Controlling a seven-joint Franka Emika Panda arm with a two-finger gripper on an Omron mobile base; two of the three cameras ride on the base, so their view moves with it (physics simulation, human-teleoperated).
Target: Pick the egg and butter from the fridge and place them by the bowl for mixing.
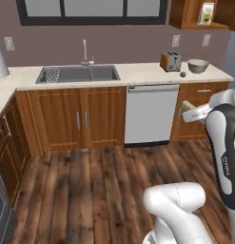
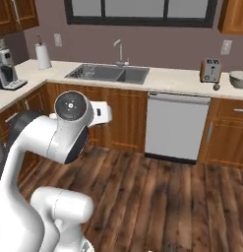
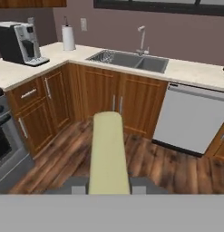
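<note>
tool [image 3: 109,189] clamped on the butter [image 3: 109,154] (end-held, above floor); a jolt could slip it short of the bowl [image 1: 198,66].

Matt yellow butter [image 3: 109,152], wooden cabinets [image 1: 78,119], steel sink [image 1: 78,74], plank floor [image 1: 100,190].

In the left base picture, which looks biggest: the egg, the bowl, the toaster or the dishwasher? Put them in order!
Biggest to smallest, as they look in the left base view:
1. dishwasher
2. and 3. bowl and toaster: they look about alike, so I won't rank them
4. egg, a tiny ball beside them on the counter
</note>
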